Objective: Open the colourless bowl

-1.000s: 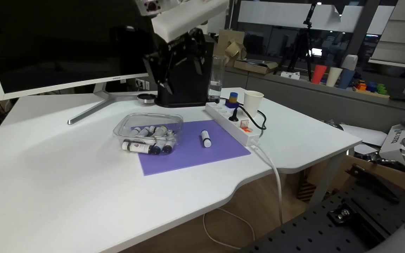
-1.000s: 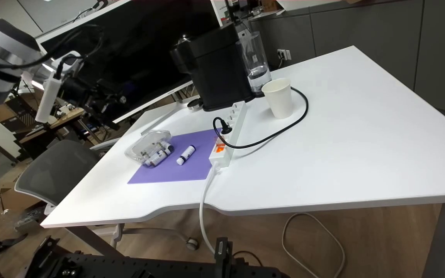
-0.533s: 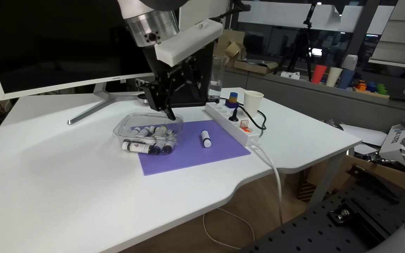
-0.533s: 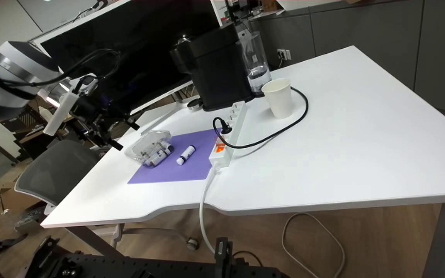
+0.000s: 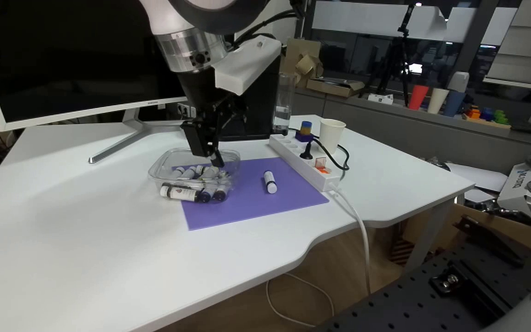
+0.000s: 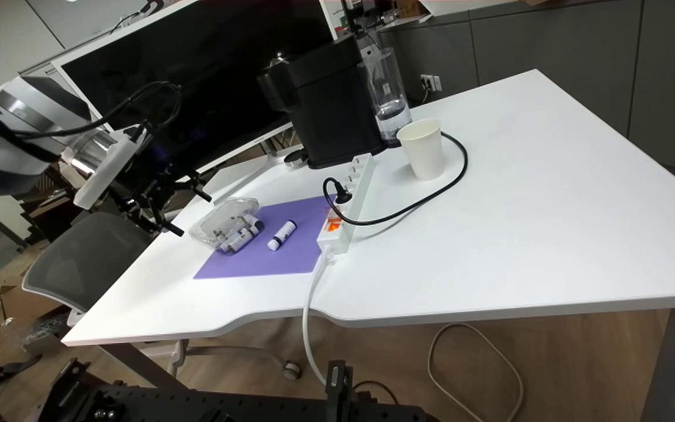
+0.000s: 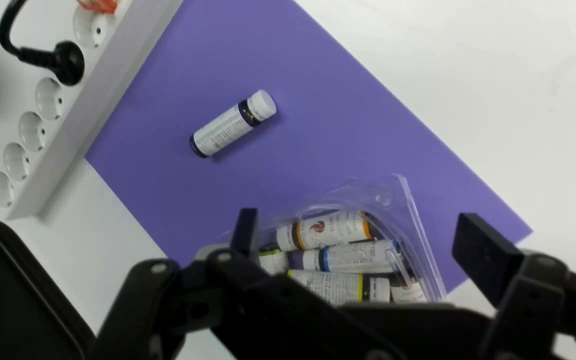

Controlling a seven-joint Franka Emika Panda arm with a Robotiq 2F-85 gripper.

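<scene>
The colourless bowl is a clear plastic container holding several small white-and-dark vials. It sits at the edge of the purple mat; it also shows in an exterior view and in the wrist view. Its clear top is hard to make out, so I cannot tell whether the lid is shut. My gripper is open and empty, tilted, above the bowl's back part. In an exterior view the gripper is beside and above the bowl. In the wrist view the fingers stand wide, with the bowl's corner between them; the gripper hides the rest.
One vial lies on the purple mat. A white power strip with a black cable runs beside the mat. A paper cup, black box, glass container and monitor stand behind.
My gripper has come down from in front of the black box to just above the bowl. It stays open. The bowl and vials have not moved.
</scene>
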